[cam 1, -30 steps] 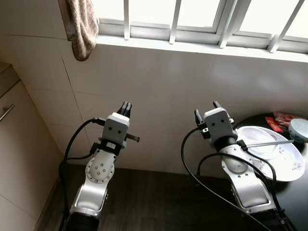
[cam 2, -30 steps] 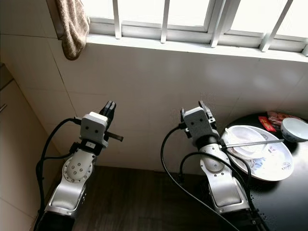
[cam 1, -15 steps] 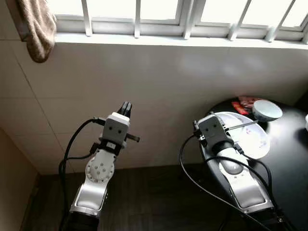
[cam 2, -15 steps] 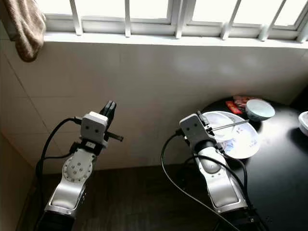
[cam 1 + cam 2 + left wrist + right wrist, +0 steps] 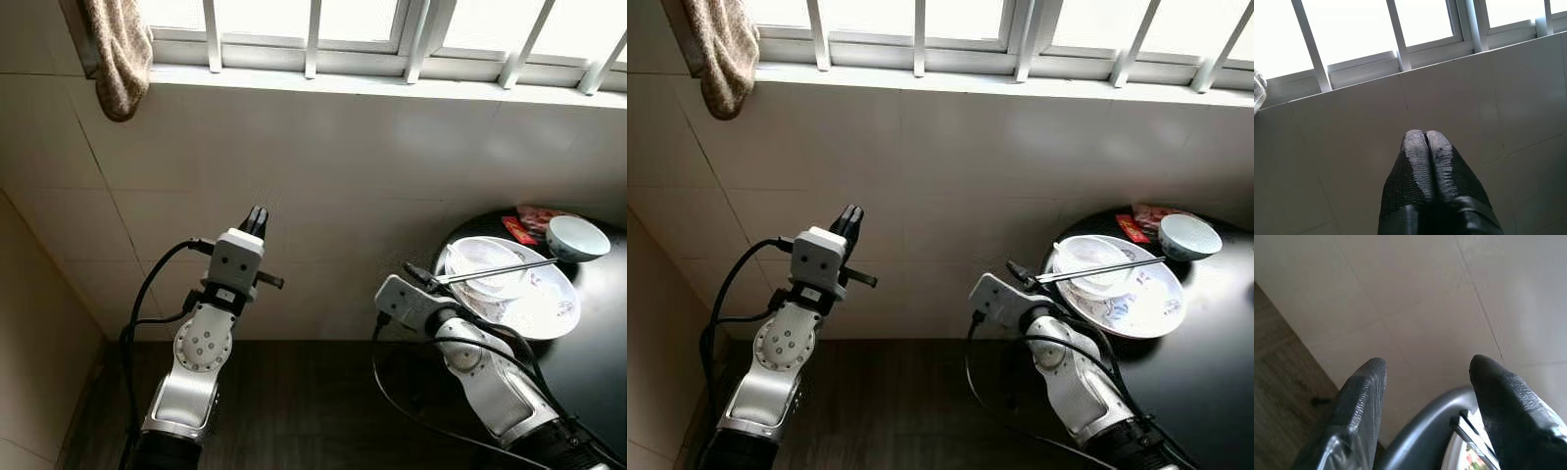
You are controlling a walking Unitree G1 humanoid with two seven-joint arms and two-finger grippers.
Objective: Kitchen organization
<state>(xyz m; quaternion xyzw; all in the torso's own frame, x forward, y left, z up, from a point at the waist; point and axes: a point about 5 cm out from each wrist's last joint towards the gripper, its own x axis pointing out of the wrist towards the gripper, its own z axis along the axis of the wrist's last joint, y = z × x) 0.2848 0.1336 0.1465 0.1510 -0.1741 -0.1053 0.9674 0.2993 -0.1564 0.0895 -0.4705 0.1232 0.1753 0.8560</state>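
The black table (image 5: 588, 372) is cut off at the right edge of the frame. At right of centre on it, a white patterned plate (image 5: 549, 313) is seen holding a clear bowl (image 5: 485, 266) crossed by chopsticks (image 5: 500, 272). The right gripper (image 5: 1425, 382) is tilted toward the table rim, fingers apart; the left gripper (image 5: 1424, 139) is raised toward the wall, fingers pressed together.

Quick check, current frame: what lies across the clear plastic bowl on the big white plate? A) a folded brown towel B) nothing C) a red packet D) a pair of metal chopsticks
D: a pair of thin metal chopsticks lies across the clear plastic bowl sitting on the large white plate.
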